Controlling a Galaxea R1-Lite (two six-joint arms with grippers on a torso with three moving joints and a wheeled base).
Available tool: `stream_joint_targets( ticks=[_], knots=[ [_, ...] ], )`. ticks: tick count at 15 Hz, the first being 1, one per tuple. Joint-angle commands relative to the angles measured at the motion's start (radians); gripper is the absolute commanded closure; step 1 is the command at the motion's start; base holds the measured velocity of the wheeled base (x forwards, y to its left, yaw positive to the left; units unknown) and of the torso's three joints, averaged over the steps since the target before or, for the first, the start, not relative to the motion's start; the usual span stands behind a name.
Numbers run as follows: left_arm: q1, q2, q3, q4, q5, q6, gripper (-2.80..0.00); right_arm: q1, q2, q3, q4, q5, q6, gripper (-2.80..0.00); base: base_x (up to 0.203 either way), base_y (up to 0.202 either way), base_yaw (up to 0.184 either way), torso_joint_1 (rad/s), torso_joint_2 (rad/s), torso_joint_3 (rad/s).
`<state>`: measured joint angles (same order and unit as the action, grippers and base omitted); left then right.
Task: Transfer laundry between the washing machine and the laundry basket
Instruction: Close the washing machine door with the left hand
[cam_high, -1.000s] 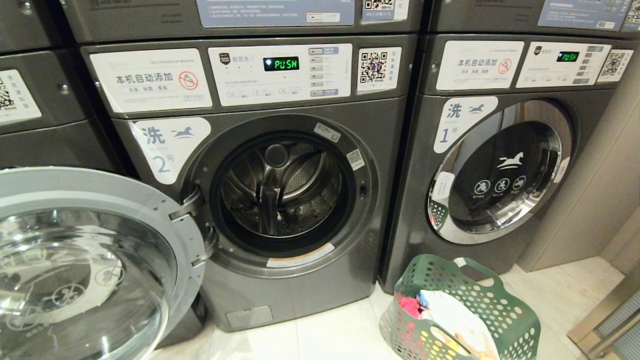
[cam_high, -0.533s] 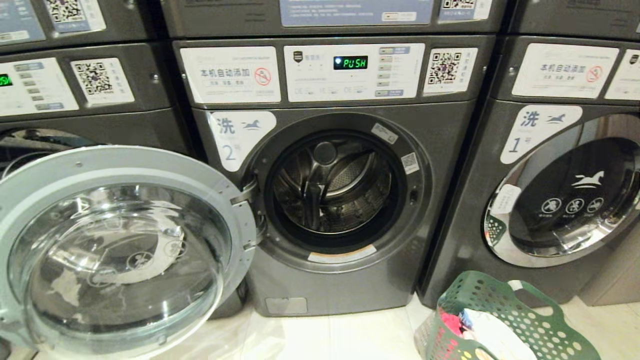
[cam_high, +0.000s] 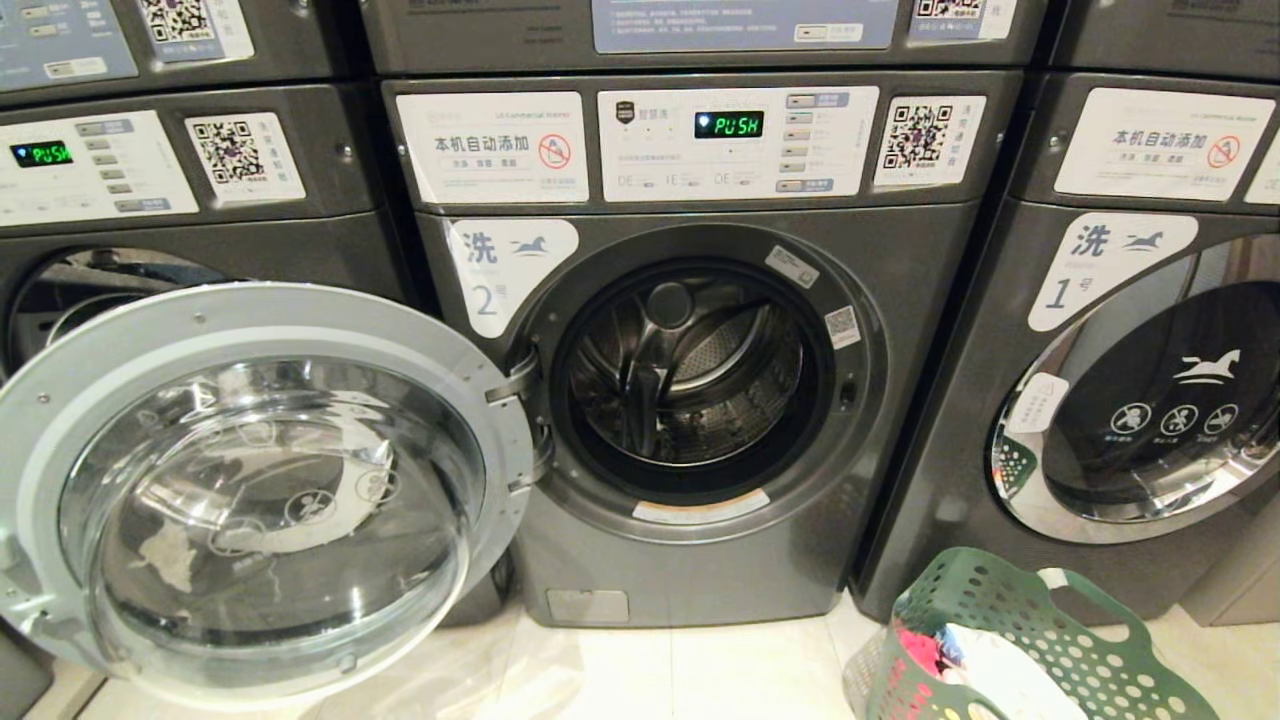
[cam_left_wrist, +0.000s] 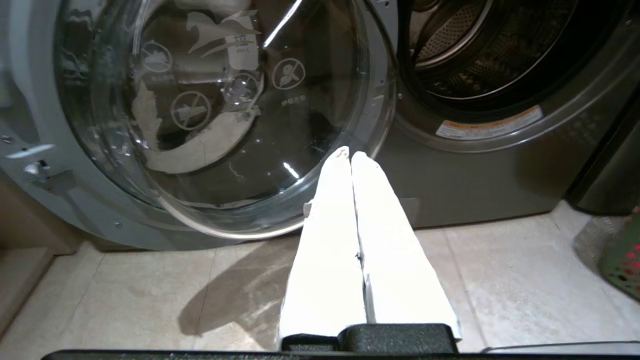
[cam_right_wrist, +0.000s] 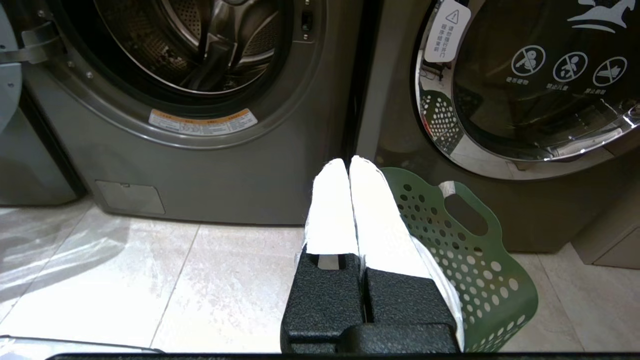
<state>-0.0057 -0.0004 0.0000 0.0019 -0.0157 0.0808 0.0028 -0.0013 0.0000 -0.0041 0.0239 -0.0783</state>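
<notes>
- Three front-loading washers are standing side by side across the head view; the middle washing machine (cam_high: 700, 400), stickered "洗 2", is sitting at centre frame with its drum empty.
- Its one glass door (cam_high: 265, 490) is hanging wide open at lower left.
- The neighbouring washer (cam_high: 1130, 400) at right, stickered "洗 1", is keeping its door closed.
- Two green displays are reading "PUSH": one (cam_high: 729, 124) on the middle panel, one (cam_high: 41, 153) at upper left.
- Panel labels are reading "本机自动添加"; QR codes are showing beside them.
- One green perforated laundry basket (cam_high: 1010, 640) is sitting on the tiled floor (cam_high: 700, 670) at lower right, holding mixed clothes (cam_high: 960, 655), red and white among them.
- The left gripper (cam_left_wrist: 350, 155) is clenched on nothing, pointing at the open door's lower rim.
- The right gripper (cam_right_wrist: 348, 162) is likewise clenched and empty, hovering over the basket's near rim.
</notes>
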Motion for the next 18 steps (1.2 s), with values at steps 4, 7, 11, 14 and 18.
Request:
stream_joint_targets(
  ticks=[4, 7, 11, 14, 18],
  knots=[
    [0.001, 0.027, -0.156, -0.007, -0.021, 0.044, 0.00, 0.000, 0.001, 0.002, 0.000, -0.005, 0.008, 0.00, 0.000, 0.000, 0.000, 0.000, 0.00, 0.000],
    [0.001, 0.256, -0.430, 0.021, -0.025, 0.043, 0.00, 0.000, 0.001, 0.000, 0.000, -0.002, 0.008, 0.00, 0.000, 0.000, 0.000, 0.000, 0.00, 0.000],
    [0.002, 0.784, -0.796, 0.028, 0.036, 0.015, 0.00, 0.000, 0.001, 0.000, 0.000, -0.001, 0.002, 0.00, 0.000, 0.000, 0.000, 0.000, 0.00, 0.000],
    [0.030, 1.114, -1.028, 0.025, 0.084, -0.026, 0.00, 0.000, 0.001, 0.000, 0.000, -0.001, 0.003, 0.00, 0.000, 0.000, 0.000, 0.000, 0.00, 0.000],
    [0.181, 1.456, -1.272, 0.001, 0.106, -0.055, 0.00, 0.002, 0.001, 0.000, 0.000, -0.004, 0.014, 0.00, 0.000, 0.000, 0.000, 0.000, 0.00, 0.000]
  ],
)
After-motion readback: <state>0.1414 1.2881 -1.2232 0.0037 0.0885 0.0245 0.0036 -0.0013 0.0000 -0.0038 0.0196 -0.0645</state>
